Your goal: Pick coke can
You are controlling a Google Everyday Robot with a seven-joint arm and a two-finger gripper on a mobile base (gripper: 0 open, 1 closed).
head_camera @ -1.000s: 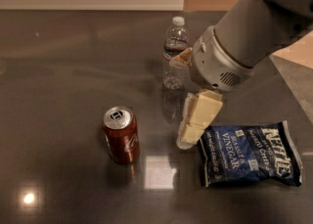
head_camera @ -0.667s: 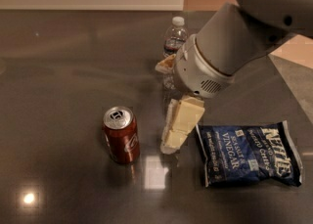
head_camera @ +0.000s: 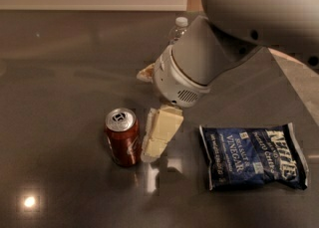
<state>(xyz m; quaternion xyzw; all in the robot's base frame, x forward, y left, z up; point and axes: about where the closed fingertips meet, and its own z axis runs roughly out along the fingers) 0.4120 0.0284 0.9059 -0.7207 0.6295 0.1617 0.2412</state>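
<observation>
The coke can [head_camera: 122, 137] stands upright on the dark table [head_camera: 65, 72], left of centre, dark red with a silver top and pull tab. My gripper [head_camera: 145, 117] hangs from the large grey arm [head_camera: 199, 62] just right of the can. It is open and empty. One cream finger [head_camera: 159, 135] points down right beside the can's right side, its tip well above the table. The other finger [head_camera: 146, 74] sticks out higher, behind the can.
A blue bag of salt and vinegar chips [head_camera: 254, 156] lies flat to the right of the gripper. A clear plastic water bottle [head_camera: 178, 29] stands behind the arm, mostly hidden by it. A lighter surface edge [head_camera: 299, 77] is at the right.
The arm has swung left and down towards the can. The lower finger now sits right beside the can. The can, bag and bottle have not moved.
</observation>
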